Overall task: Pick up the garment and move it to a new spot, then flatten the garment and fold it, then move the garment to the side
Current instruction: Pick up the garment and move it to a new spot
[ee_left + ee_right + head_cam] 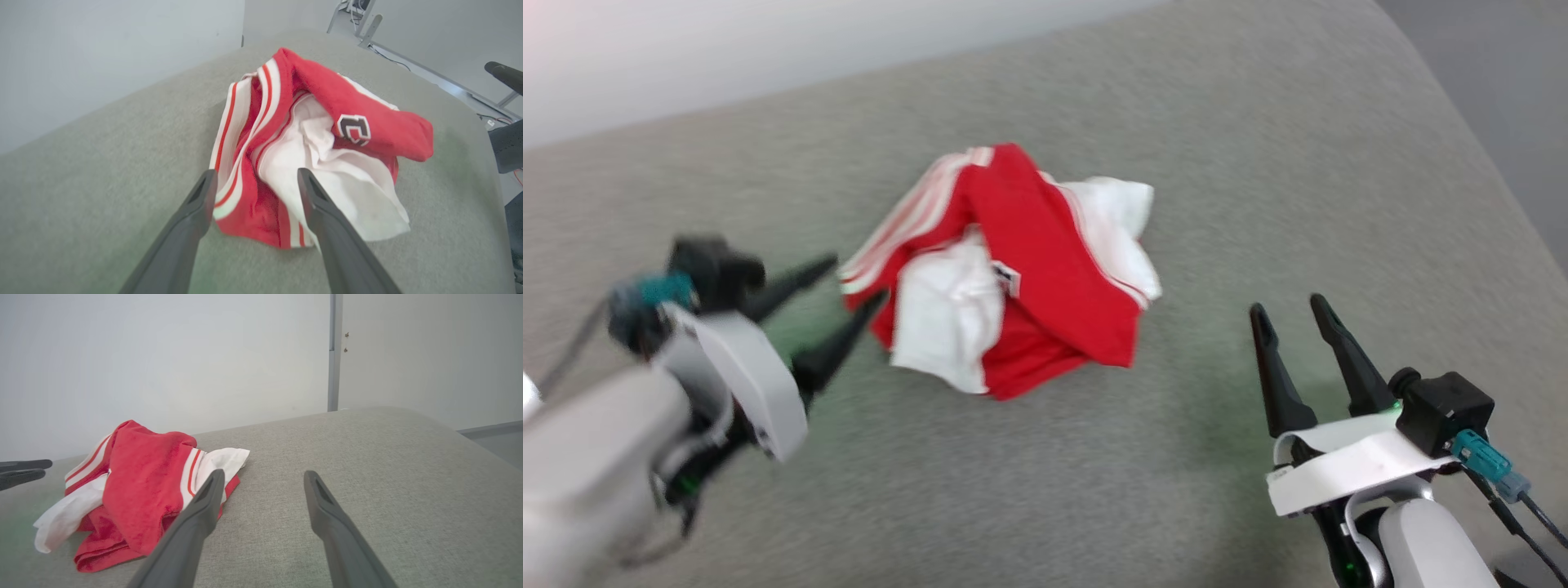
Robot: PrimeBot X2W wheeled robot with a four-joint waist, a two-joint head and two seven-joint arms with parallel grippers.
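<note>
Just one thing is reading clearly from here: a single black letter (354, 129), outlined in white, is sitting on a red fold of the garment (327, 94). It is looking like a C, though the crease is cutting off its lower edge. In the head view a patch of print (1007, 280) is showing dark and blurred, too small to read.

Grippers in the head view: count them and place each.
2. The left gripper, open, is at the left, by the garment's edge; the right gripper, open, is at the lower right, apart from it.
</note>
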